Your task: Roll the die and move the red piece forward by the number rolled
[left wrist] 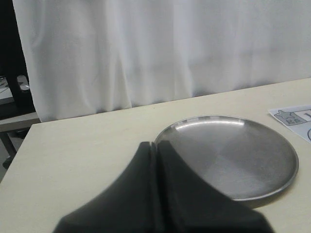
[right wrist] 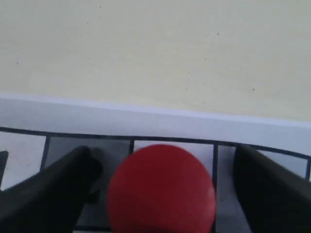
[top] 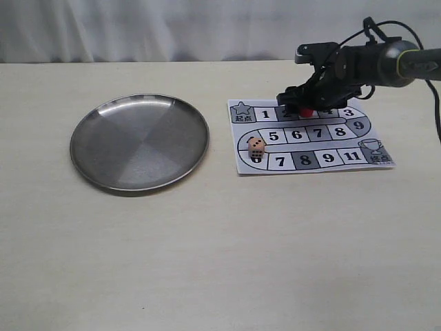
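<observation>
The red piece [top: 306, 110] stands on the top row of the numbered board [top: 245, 164], between squares 2 and 4. My right gripper [top: 306, 105] is lowered around it, open, one finger on each side. In the right wrist view the red piece [right wrist: 161, 189] sits between the fingers [right wrist: 58, 189] with a gap on both sides. The die [top: 255, 148] lies on the board's left part, beside square 5. My left gripper [left wrist: 155, 144] is shut and empty, and does not show in the exterior view.
A round steel plate [top: 83, 131] lies left of the board; the left wrist view shows the plate [left wrist: 233, 155] just past the left gripper's tips, with a corner of the board [left wrist: 294, 116] beyond. A white curtain hangs behind the table.
</observation>
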